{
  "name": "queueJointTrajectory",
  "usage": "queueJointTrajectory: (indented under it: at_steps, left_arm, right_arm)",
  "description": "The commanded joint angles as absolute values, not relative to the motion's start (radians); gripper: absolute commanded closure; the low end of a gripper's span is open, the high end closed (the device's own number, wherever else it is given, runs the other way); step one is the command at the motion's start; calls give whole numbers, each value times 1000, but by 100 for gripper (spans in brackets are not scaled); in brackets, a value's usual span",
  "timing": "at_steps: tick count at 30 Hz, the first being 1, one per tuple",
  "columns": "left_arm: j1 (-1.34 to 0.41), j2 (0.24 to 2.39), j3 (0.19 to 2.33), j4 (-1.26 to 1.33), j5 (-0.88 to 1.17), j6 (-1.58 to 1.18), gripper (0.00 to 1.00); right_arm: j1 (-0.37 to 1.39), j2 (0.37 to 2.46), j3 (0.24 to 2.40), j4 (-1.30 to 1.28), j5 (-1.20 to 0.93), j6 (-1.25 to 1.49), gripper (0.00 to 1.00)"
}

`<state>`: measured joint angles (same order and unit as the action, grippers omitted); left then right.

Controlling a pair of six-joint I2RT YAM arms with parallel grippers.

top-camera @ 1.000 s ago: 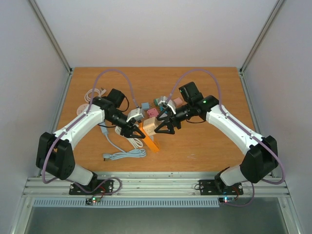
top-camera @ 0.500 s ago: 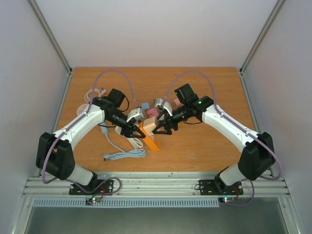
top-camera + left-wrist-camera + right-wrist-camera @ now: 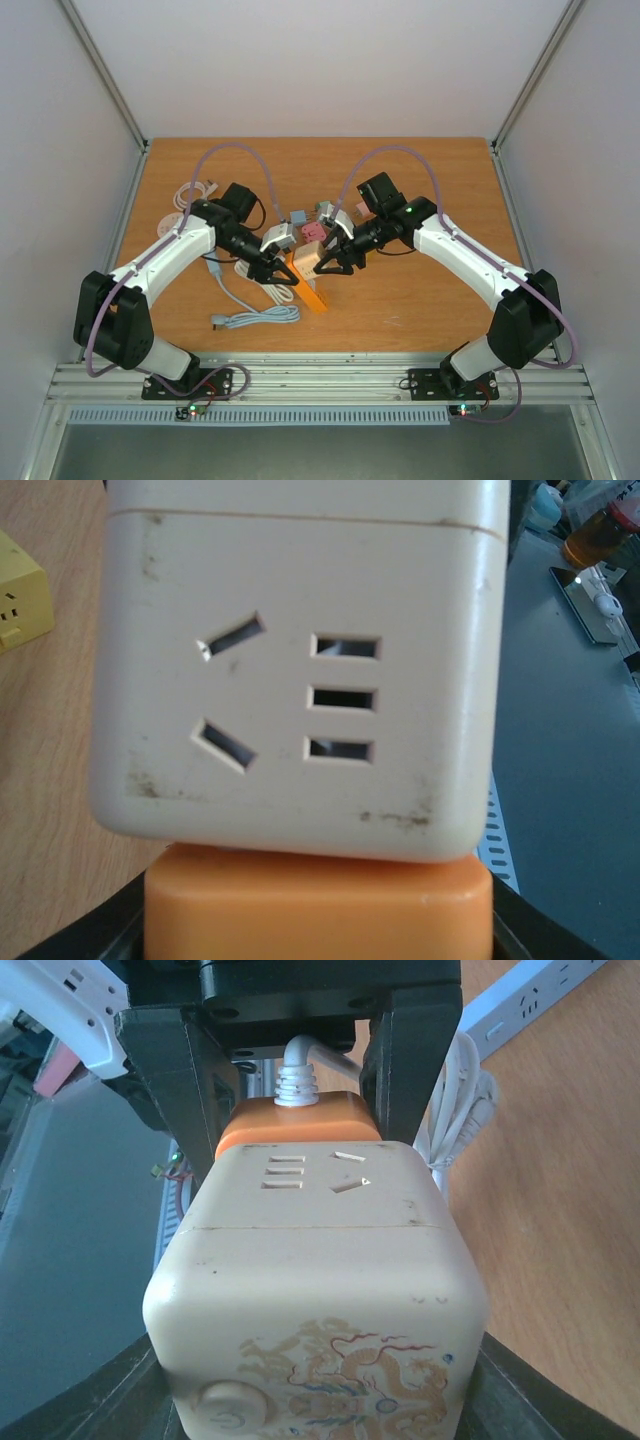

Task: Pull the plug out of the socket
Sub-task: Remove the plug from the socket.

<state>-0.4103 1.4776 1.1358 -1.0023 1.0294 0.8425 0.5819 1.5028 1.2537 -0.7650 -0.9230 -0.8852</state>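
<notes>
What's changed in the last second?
The right gripper moved in leftward to the cream socket cube and its jaws narrowed around it; a firm grip isn't clear. The left gripper kept hold of the orange block; the cables stayed put.

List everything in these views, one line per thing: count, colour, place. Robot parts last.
cream socket cube: 1, cream with dragon print, table centre, joined to the orange block
orange block: 1, orange, white cord at its back, at the cream cube's near-left face
small cubes: several, pink, grey, bluish, just behind the cream cube
yellow cube: 1, yellow, on the table beside the cream cube
power strip: 1, white, under the left arm
white cable: 1, coiled, far left
pale cable: 1, front left
table: 1, brown wood
left gripper: black, shut on the orange block
right gripper: black, around the cream cube, contact unclear
</notes>
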Motion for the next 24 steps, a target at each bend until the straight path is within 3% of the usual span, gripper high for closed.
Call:
queueJointTrajectory:
  at_steps: [1,3,9,20,24]
  left_arm:
    - [-416,1440,1130,-978,1087,882,100]
    - [-416,1453,1144,-1014,1111,892,100]
    - [-416,1532,1221,-1181,1160,1010,100]
    - [-417,1417,1102,-849,990,769,100]
    - [-421,1409,1097,-850,981,768,100]
  right_arm:
    - [583,1494,1276,-801,-972,-914,94]
    - [581,1483,1264,-794,-960,-936,99]
    - [581,1432,1211,-739,-924,-957,99]
    - [560,1453,1240,-764,-936,-933,99]
    - [546,1465,1247,-772,-947,-925,99]
